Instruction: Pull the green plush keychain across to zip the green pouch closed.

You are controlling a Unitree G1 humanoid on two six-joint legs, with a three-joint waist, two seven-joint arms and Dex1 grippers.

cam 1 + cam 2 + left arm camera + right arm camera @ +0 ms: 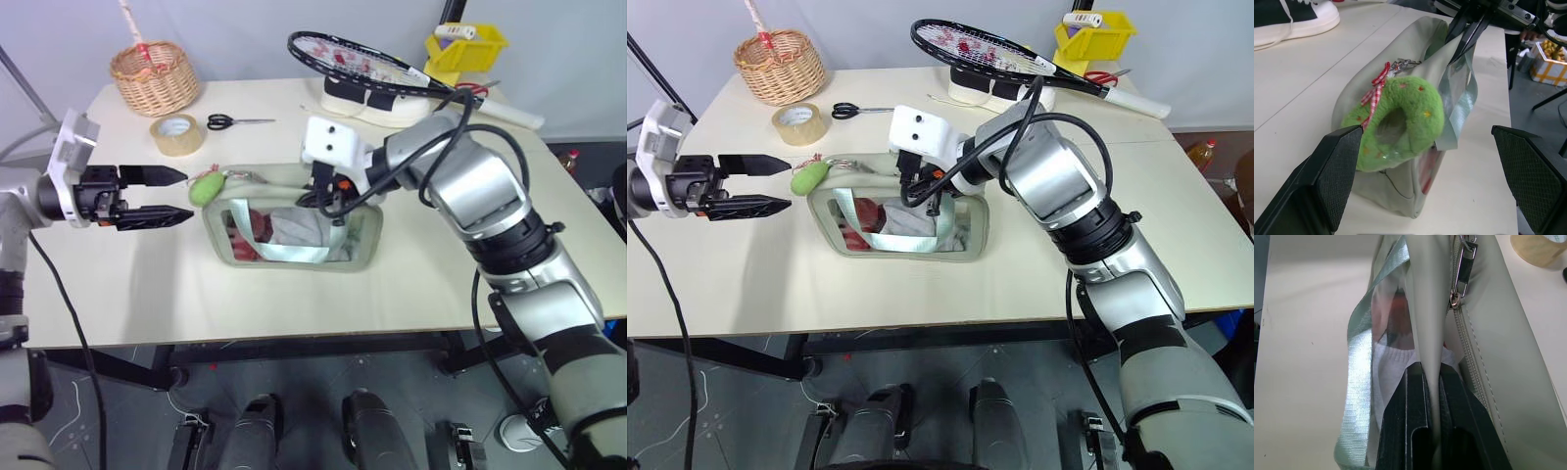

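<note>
The green pouch (364, 238) lies in the middle of the table, its clear window up, with clothes and a light strap showing. The green plush keychain (206, 189), with a red checked ribbon, hangs at the pouch's left end. My left gripper (187, 195) is open and level, its fingertips just left of the plush, one on each side and apart from it; its fingers (1337, 166) flank the plush (1405, 117) in the left wrist view. My right gripper (1431, 372) is shut on the pouch's upper edge near the middle, beside a metal zipper pull (1463, 264).
A tape roll (177, 134) and scissors (230, 121) lie behind the plush. At the back left stands a wicker basket (154, 76). A racket (372, 64) rests over white shoes (358, 100) at the back, with a yellow bin (465, 49) beyond.
</note>
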